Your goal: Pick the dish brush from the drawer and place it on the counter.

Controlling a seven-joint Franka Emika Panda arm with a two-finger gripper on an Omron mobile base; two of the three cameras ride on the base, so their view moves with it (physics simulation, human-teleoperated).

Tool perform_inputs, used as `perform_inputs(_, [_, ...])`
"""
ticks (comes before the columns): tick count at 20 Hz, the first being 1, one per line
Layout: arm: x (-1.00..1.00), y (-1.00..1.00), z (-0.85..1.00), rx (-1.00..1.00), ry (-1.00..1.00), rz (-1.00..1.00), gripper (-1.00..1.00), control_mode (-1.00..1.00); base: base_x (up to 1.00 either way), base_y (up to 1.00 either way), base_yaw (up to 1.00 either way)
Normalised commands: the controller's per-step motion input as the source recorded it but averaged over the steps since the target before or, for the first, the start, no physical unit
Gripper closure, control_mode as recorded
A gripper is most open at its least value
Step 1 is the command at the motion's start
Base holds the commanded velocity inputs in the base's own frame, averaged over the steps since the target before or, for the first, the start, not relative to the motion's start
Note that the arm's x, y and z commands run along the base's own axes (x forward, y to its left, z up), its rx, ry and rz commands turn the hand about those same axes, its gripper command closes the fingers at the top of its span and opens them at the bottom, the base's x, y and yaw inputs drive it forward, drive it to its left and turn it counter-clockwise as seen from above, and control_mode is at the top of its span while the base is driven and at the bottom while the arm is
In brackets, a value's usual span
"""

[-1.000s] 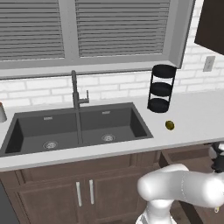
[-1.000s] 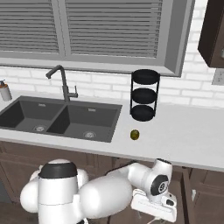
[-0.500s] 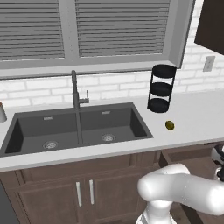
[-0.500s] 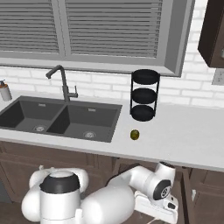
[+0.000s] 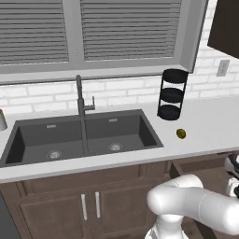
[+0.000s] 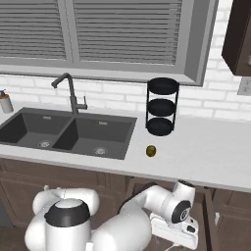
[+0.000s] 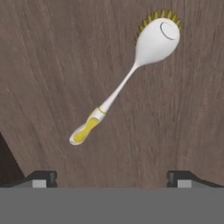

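Now the counter [image 6: 211, 152] runs long and pale under the window, with the dark sink [image 6: 68, 132] set in it, a black rack [image 6: 162, 106] standing behind, and one small olive-coloured thing [image 6: 151, 151] lying just in front of the rack. Below the counter edge, on the right, the drawer [image 5: 205, 170] is pulled out, and the arm reaches down into it. The gripper [image 7: 112, 177] is above the drawer floor and looks straight at the wood. Its two tips stand far apart at the bottom of the hand view, so the hand is wide and holds nothing.

The brush [image 7: 127, 78] lies flat on the drawer floor, diagonal, with the white head and yellow bristles far from the tips and the yellow grip end nearer to them.

I judge the grasp is not yet begun. The handle is thin and lies slanted to the line between the tips, so if the hand comes down without turning, the fingers may push it sideways or close on nothing. Going too deep may press the tips into the wood. When lifting, the brush or the hand could strike the counter edge above.
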Motion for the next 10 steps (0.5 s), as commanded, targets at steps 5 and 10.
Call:
perform_inputs(5, [0.1, 0.09, -0.22, 0.0, -0.16, -0.01, -1.0, -1.0, 0.0, 0.0, 0.0])
perform_inputs(10, [0.01, 0.18, -0.38, 0.0, -0.22, -0.11, -1.0, -1.0, 0.0, 0.0, 0.0])
